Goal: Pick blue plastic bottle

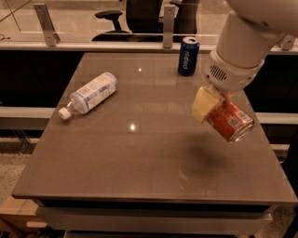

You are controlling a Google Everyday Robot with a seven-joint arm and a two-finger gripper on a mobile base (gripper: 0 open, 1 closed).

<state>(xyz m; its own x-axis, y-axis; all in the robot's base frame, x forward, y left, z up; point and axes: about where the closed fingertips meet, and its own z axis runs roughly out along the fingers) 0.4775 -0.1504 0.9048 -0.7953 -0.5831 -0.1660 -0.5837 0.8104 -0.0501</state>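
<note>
The blue plastic bottle point(91, 94) lies on its side at the left of the brown table point(139, 153), its white cap pointing toward the front left edge. My gripper point(219, 111) is at the right, well away from the bottle and raised above the table. It is shut on a red soda can point(230, 120), held tilted in the air between yellowish fingers point(203, 104). A shadow of it falls on the table below.
A dark blue Pepsi can point(188, 56) stands upright near the table's far edge, to the left of my arm. A glass partition with metal posts point(45, 24) and an office chair point(135, 14) lie beyond the table.
</note>
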